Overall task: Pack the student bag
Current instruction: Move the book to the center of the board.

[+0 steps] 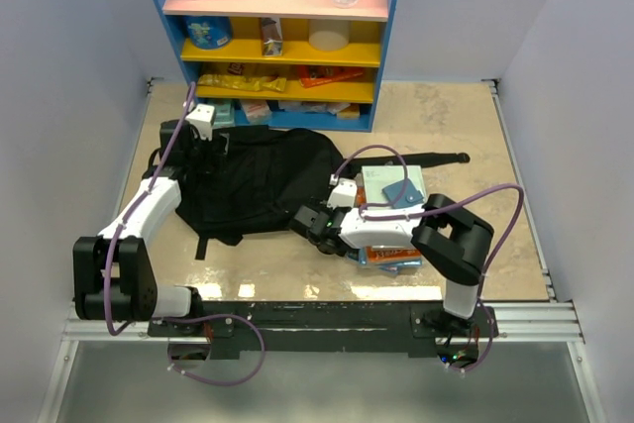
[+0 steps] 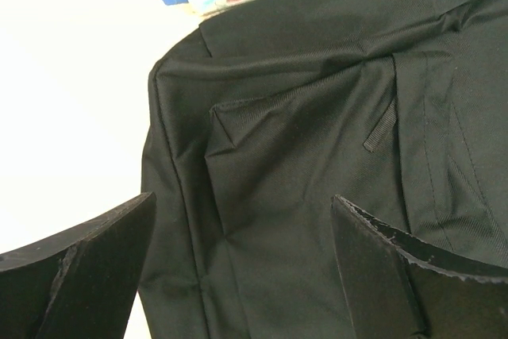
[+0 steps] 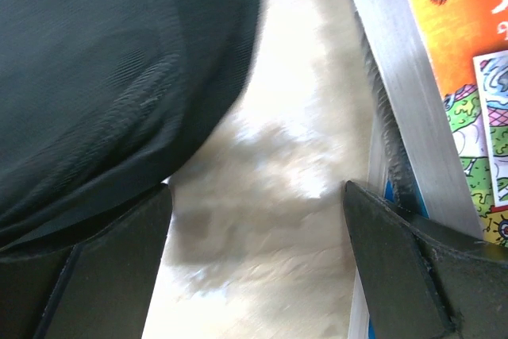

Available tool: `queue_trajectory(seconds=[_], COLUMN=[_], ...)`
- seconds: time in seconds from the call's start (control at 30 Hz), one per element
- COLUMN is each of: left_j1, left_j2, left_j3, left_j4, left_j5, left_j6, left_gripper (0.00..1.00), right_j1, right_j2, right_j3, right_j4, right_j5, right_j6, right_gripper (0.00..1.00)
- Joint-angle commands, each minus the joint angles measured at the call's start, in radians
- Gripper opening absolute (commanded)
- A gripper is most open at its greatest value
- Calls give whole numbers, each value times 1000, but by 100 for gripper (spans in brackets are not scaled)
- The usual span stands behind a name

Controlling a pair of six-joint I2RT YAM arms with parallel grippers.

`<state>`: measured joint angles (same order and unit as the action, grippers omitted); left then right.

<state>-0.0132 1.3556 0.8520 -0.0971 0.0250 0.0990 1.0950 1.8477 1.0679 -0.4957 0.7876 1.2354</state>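
Beige marbled tabletop (image 1: 446, 126) carried everything. Blue shelf unit with pink and yellow boards (image 1: 391, 37) stood at the far edge, stocked with packets and bottles.

Large black soft fabric backpack (image 1: 263, 180) lay flat mid-table, just in front of the shelf and left of centre. The fabric was matte, woven and creased, with a folded seam ridge across the panel (image 2: 317, 156). One black strap (image 1: 436, 158) trailed right, past the books. Its rounded lower edge bulged over bare table in the right wrist view (image 3: 103, 61).

Stack of flat colourful books (image 1: 381, 183) sat just right of the backpack, a teal cover on top and an orange illustrated cover (image 3: 452, 77) lower down.

Left gripper (image 2: 242, 204) was over the backpack's far-left corner, jaws spread wide, nothing between them. Contact with the fabric: couldn't tell.

Right gripper (image 3: 258, 188) was low over bare table, in the gap between backpack edge and book stack, jaws wide, empty.

Short black webbing loop (image 2: 381, 126) lay flat on the panel.
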Motion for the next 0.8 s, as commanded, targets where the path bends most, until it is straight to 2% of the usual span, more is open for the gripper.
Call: queue_trajectory(seconds=[0.0, 0.4, 0.53, 0.63, 0.77], left_j1=[12, 13, 13, 36, 45], left_j2=[-4, 17, 34, 43, 48], left_j3=[-14, -27, -30, -31, -34], left_j4=[56, 79, 80, 80, 80], left_j5=[-7, -2, -22, -46, -36], left_j6=[28, 39, 45, 47, 48], left_gripper=[94, 93, 93, 93, 94], right_j1=[-78, -113, -147, -173, -181], right_j2=[25, -19, -67, -102, -192], right_j3=[-98, -174, -184, -172, -140], right_j4=[-150, -210, -213, -260, -279], right_j5=[22, 38, 13, 7, 33], right_j6=[75, 107, 101, 121, 70], right_gripper=[92, 92, 88, 88, 89])
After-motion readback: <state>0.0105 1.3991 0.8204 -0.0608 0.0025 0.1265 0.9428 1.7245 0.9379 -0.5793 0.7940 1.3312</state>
